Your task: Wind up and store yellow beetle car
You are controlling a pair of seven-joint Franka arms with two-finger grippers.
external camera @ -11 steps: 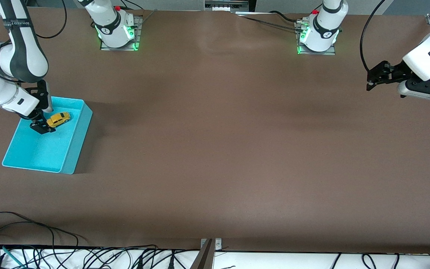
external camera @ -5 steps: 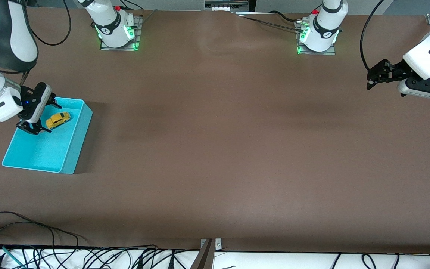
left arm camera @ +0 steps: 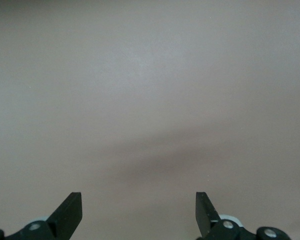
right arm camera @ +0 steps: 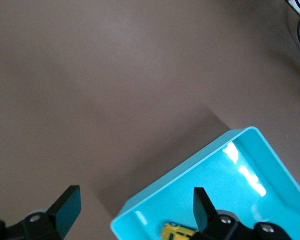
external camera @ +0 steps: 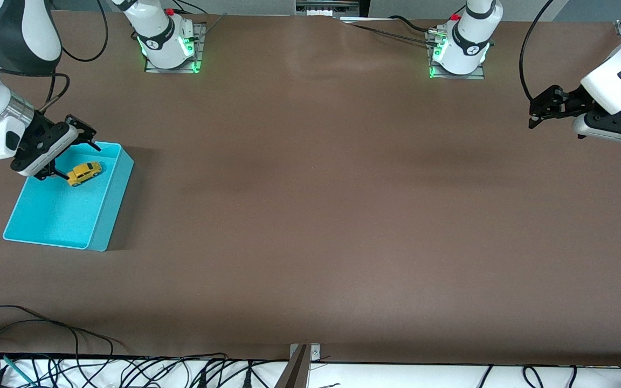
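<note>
Front view shows the yellow beetle car point(external camera: 84, 173) lying stored in the turquoise bin point(external camera: 107, 215), right gripper point(external camera: 71, 153) spread empty over that bin's rim, while the left gripper point(external camera: 538, 114), also wide and empty, waits well apart from it.

- Nearly the whole front view is filled by a wide brown table point(external camera: 310, 215) with a matte, even surface.
- Two metal plates are seen bolted to the table at about 11 o'clock point(external camera: 173, 66) and 1 o'clock point(external camera: 457, 73), each lit by a green glow.
- A strip of pale floor point(external camera: 397, 375) is shown along the 6 o'clock edge, where loose black cables point(external camera: 46, 345) are tangled, thickest toward 7 o'clock.
- A small metal bracket point(external camera: 305, 351) is fixed to the table edge at 6 o'clock.
- Soft, darker shadows are cast across the middle of the table; the light is otherwise diffuse.
</note>
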